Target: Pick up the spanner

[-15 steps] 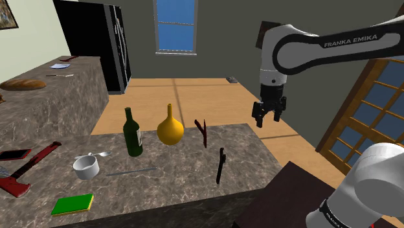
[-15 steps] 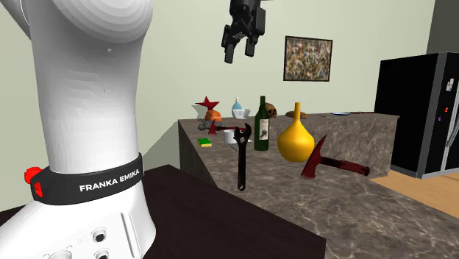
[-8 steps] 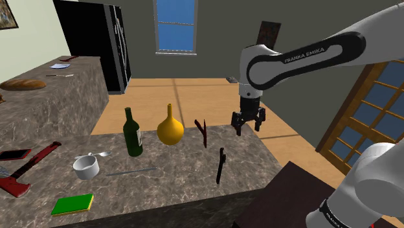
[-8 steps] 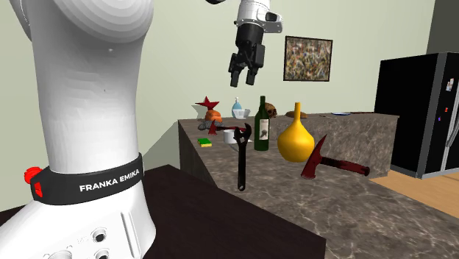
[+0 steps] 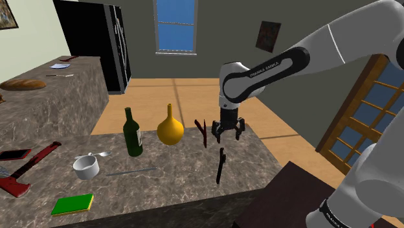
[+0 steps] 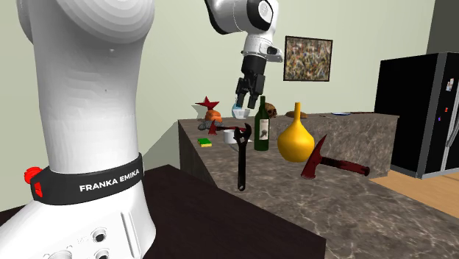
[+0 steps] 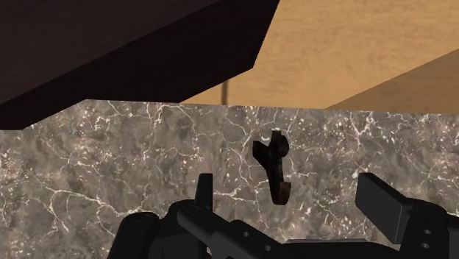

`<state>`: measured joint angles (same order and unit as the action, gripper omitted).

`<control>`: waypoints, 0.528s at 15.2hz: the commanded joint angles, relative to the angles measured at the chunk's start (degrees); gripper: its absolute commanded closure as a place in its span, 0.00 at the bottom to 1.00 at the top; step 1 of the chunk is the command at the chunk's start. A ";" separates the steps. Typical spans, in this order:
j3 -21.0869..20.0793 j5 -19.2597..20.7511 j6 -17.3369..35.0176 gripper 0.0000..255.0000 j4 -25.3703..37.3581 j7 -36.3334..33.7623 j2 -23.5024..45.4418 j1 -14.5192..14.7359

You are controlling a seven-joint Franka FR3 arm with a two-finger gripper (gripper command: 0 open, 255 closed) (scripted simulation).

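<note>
Okay, marbled worktop (image 5: pixel 181 159) carries a yellow vase (image 5: pixel 170 129). White arm (image 5: pixel 272 61) reaches down on the shoulder view's right of the vase. Black spanner (image 5: pixel 221 165) stands on the worktop, right of the vase and nearer the stand. Jaws spread wide, empty, level with the vase.

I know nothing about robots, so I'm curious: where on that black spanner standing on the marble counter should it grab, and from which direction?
Mid-shank, from the side. The spanner stands upright on the counter, so its long, narrow sides are free; the open tool could probably straddle that slim straight stretch, avoiding the wider forked head.
</note>
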<state>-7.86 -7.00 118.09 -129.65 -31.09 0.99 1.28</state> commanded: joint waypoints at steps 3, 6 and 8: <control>-0.17 -0.19 3.08 0.00 1.54 -1.17 4.61 0.25; -0.18 -0.13 5.28 0.00 0.87 -1.06 6.16 0.30; -0.17 -0.06 7.16 0.00 0.38 -0.96 7.56 0.35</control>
<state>-8.07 -7.11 124.38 -129.07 -32.15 7.90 1.65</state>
